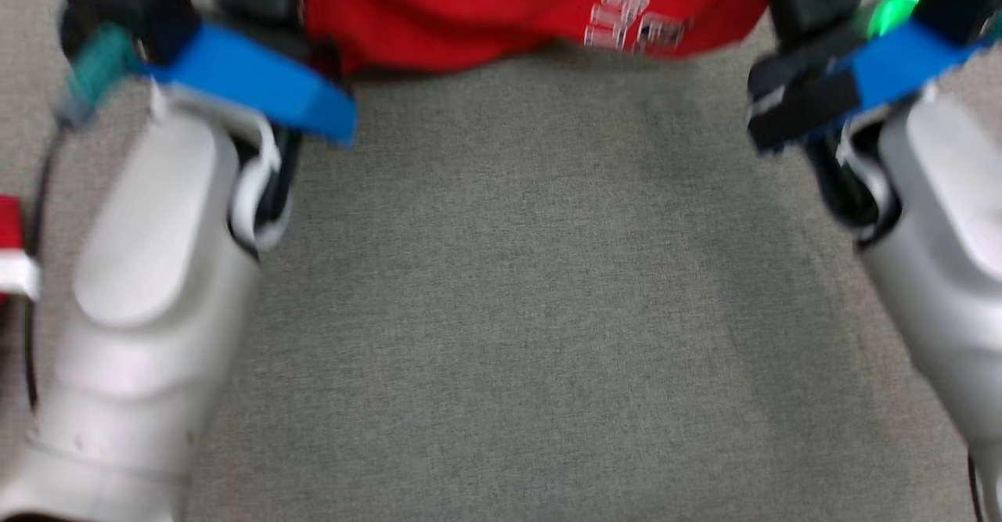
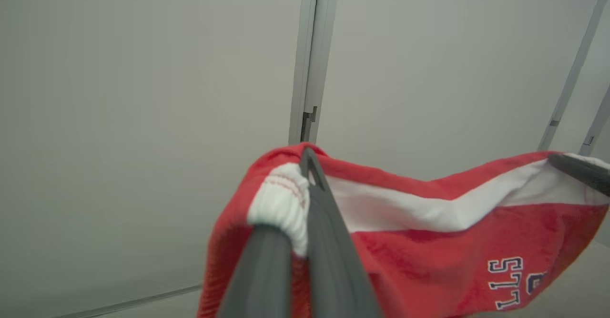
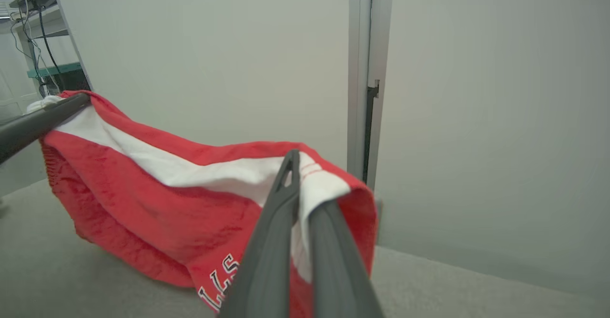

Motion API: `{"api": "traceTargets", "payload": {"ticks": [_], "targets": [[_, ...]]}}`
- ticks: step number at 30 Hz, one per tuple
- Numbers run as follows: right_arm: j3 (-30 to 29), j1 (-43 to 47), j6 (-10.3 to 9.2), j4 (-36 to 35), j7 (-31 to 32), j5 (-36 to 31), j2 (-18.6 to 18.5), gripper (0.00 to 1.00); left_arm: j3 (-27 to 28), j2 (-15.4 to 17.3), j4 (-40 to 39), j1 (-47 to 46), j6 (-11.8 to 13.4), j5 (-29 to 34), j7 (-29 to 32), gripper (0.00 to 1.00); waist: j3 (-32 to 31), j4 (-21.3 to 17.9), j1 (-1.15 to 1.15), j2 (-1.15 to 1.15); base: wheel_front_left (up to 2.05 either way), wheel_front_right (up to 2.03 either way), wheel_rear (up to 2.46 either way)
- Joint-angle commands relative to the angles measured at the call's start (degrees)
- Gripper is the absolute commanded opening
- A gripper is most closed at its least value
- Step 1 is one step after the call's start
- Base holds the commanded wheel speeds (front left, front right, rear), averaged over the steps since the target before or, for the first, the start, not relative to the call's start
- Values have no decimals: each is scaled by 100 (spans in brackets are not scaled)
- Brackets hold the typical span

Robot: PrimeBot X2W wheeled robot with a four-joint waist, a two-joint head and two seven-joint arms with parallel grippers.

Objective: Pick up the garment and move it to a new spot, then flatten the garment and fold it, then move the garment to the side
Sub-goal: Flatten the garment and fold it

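Over the desk's far edge, left gripper and right gripper each clench a top corner of the red garment, strung between them. Relocation step appears under way; next: lower, spread flat.

Your garment hangs between both pincers, over the far side of the bench.
Your left pincer is clamped on the garment's left end and your right pincer on its right end (each at an upper corner), and the middle sags toward the bench below. A wall stands behind, with shelving off beyond the left end.
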Motion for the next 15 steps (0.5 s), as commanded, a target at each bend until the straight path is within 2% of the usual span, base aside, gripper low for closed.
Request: {"api": "traceTargets", "payload": {"ticks": [1,9,15], "targets": [[-8,163,3,-73,-21,39,-50,0,25,7,-75,163,38,49,-25,0,-34,4,-1,0,0,0,0],[-178,2216,2,-962,-21,252,-378,0,83,-180,-993,2467,101,426,-26,0,-581,118,-1,0,0,0,0],[-189,3294,3,-1393,-21,393,-434,0,-2,-175,-1168,3458,63,541,-27,0,-919,129,-1,0,0,0,0]]}}
